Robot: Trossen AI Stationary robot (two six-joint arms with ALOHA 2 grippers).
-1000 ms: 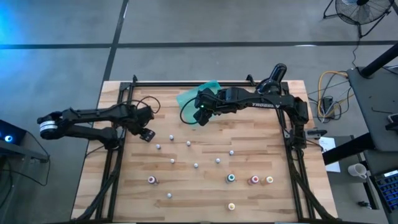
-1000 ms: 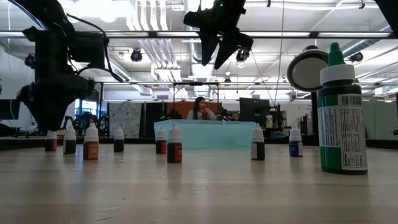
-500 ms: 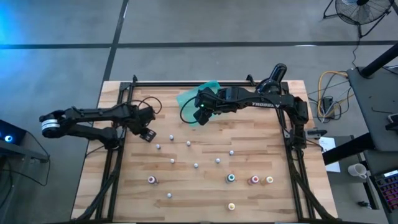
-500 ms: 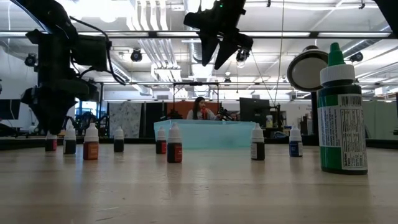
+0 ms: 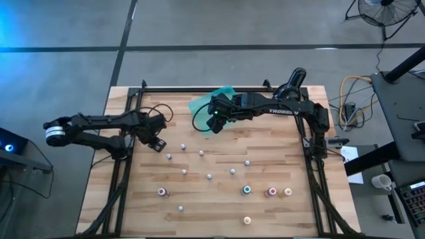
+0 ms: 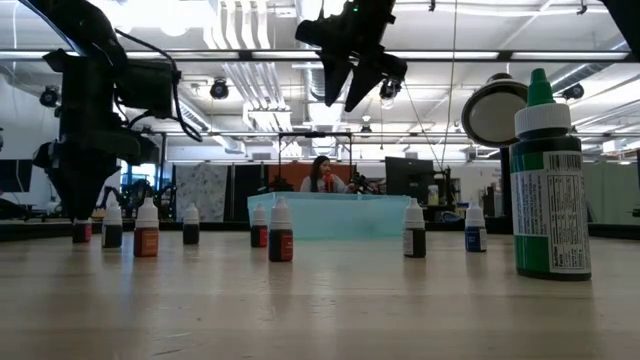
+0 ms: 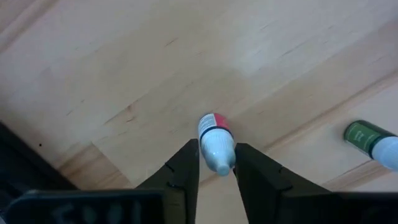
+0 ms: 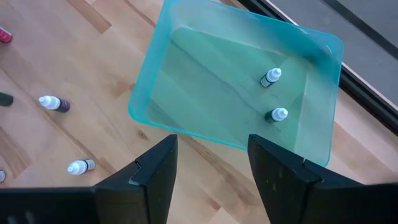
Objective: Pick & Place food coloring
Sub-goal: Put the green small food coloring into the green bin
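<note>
1. Grasp step is in hand: your left gripper [image 7: 216,163] is at the table's left edge, fingers closed against the white cap of a red food coloring bottle [image 7: 215,138] standing on the wood.
2. A green bottle [image 7: 368,138] lies nearby; steer clear of it.
3. Right gripper [image 8: 211,163] hovers over the teal tray [image 8: 186,127] at the far edge, fingers apart, holding nothing. Two bottles [image 8: 274,94] sit inside already.
4. About fourteen bottles stand scattered across the table [image 5: 279,219].
5. Next, by my read: confirm the pinch holds, lift straight up, carry to the tray. The cap is small and round, so slip is the risk.
</note>
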